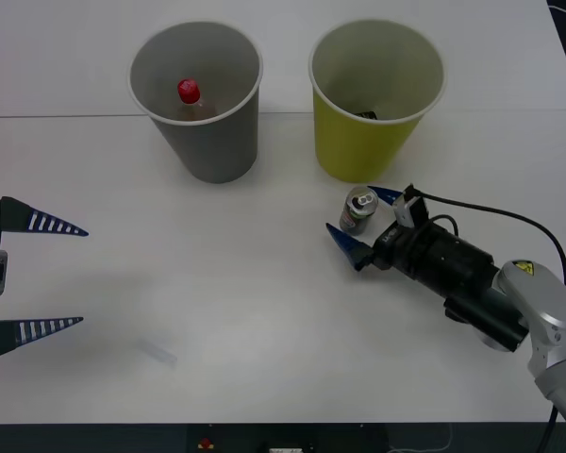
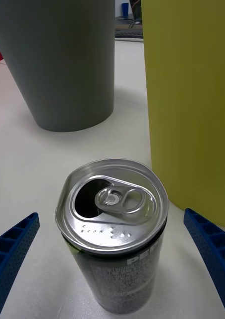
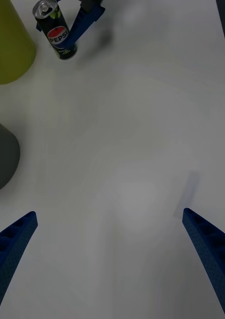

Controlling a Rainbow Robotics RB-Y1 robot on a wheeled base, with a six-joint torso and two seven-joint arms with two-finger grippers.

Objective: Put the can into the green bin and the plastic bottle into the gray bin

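can (image 1: 359, 209) upright between open right pincer (image 1: 365, 225) fingers, green bin (image 1: 373, 104) just beyond.

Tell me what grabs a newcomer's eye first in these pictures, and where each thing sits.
Two big bins stand at the table's far side: the gray bin on the left with the plastic bottle already inside, red cap up, and the green bin on the right. Just in front of the green bin the can stands upright between the open fingers of the right tool. The left tool waits open at the table's left edge.
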